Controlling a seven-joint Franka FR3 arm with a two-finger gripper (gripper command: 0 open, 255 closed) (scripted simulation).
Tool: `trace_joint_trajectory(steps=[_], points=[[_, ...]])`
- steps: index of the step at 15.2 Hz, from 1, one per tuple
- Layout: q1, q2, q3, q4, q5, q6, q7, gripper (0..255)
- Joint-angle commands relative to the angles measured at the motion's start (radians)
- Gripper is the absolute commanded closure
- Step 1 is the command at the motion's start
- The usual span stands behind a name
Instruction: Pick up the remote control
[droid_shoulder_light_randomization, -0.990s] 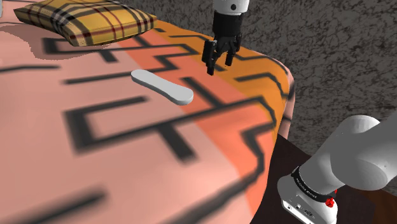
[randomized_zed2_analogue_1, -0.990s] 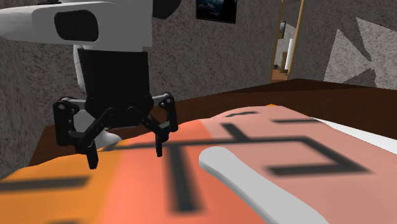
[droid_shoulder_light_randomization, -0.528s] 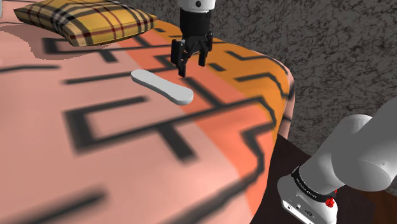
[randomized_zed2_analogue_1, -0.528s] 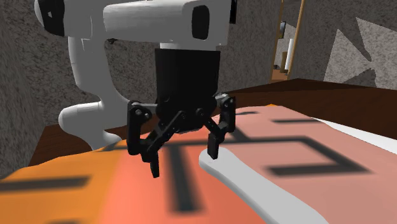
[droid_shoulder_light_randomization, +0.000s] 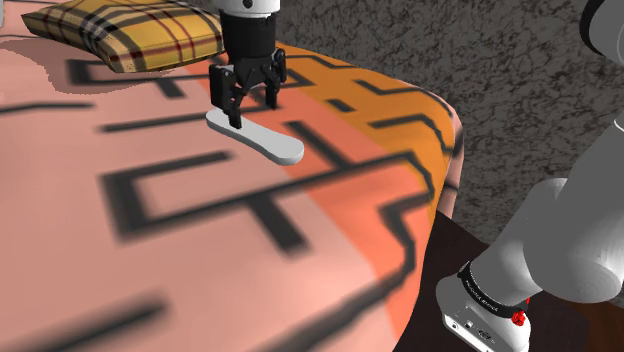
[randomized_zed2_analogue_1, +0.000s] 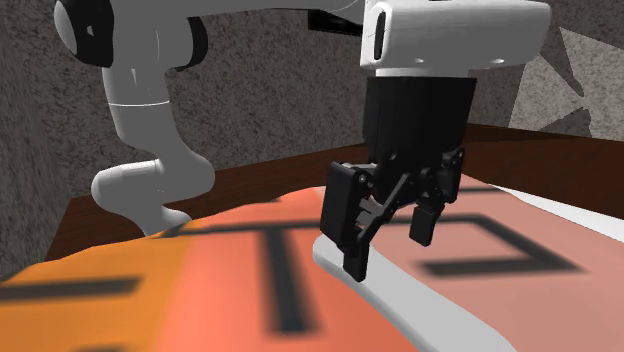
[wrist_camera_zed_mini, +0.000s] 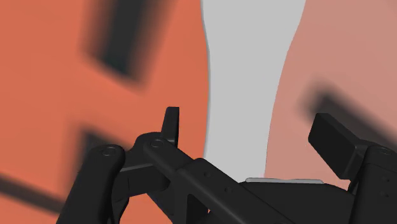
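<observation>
A pale grey, flat, elongated remote control (droid_shoulder_light_randomization: 262, 140) lies on a bed cover (droid_shoulder_light_randomization: 200, 250) of salmon and orange with thick black angular lines. It sits near the yellow plaid pillow (droid_shoulder_light_randomization: 130, 35).

The shoulder view takes in that pillow, the rough grey wall (droid_shoulder_light_randomization: 500, 60) and the white robot arm (droid_shoulder_light_randomization: 480, 325). The second exterior view looks low across the remote (randomized_zed2_analogue_1: 400, 300).

The all-black two-finger gripper (droid_shoulder_light_randomization: 250, 108) hangs just above the remote's pillow-side end. In the wrist view its fingers (wrist_camera_zed_mini: 170, 121) stand wide apart on either side of the remote (wrist_camera_zed_mini: 245, 83), with cover showing between each and it. The remote is not clasped. From the side the gripper (randomized_zed2_analogue_1: 390, 252) has one fingertip low by the remote's edge; I cannot tell whether it touches.
</observation>
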Motion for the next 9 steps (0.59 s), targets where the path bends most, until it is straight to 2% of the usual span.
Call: trace_joint_trajectory(steps=[1,6,8,9], points=[[0.003,0.009,0.003,-0.010,-0.003,0.020,0.002,0],[0.002,0.006,0.001,-0.089,-0.003,0.096,0.003,0],[0.002,0.006,0.001,-0.089,-0.003,0.096,0.003,0],[0.002,0.006,0.001,-0.090,-0.003,0.097,0.003,255]])
